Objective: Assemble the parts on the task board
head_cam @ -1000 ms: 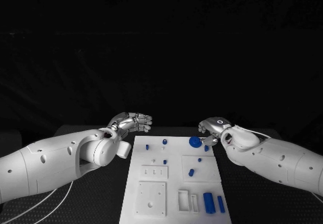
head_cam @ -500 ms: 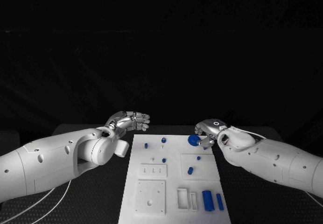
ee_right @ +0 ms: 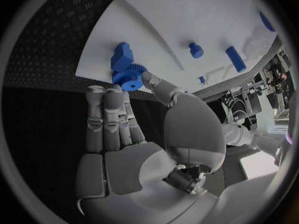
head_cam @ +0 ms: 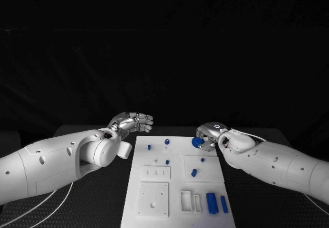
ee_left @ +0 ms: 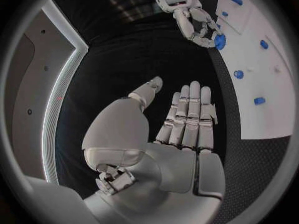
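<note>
1. Our right hand (head_cam: 208,134) reaches around a blue gear (ee_right: 127,70), not yet gripping it; the part is a toothed disc with a separate block beside it, and it still rests at the far right corner of the task board (head_cam: 175,190)
2. Our left hand (head_cam: 134,122) hovers off the board's far left corner with nothing in it; in the left wrist view its fingers lie side by side, straightened, with the thumb set apart
3. Other blue pieces stand or lie on the board: small pegs (head_cam: 167,142) at the far end, a short cylinder (head_cam: 194,173) mid-board, and two long blue bars (head_cam: 211,203) near our body
4. We judge the gear light and rigid, likely hard plastic, so it should not deform under the grip; the teeth give some purchase, while the smooth faces may slip
5. The hold looks best on the rim of the toothed disc, opposite sides, leaving the underside free to seat
6. We judge that a shallow fingertip pinch could let the gear tilt as it meets its seat, so it needs to go down square to the board
</note>
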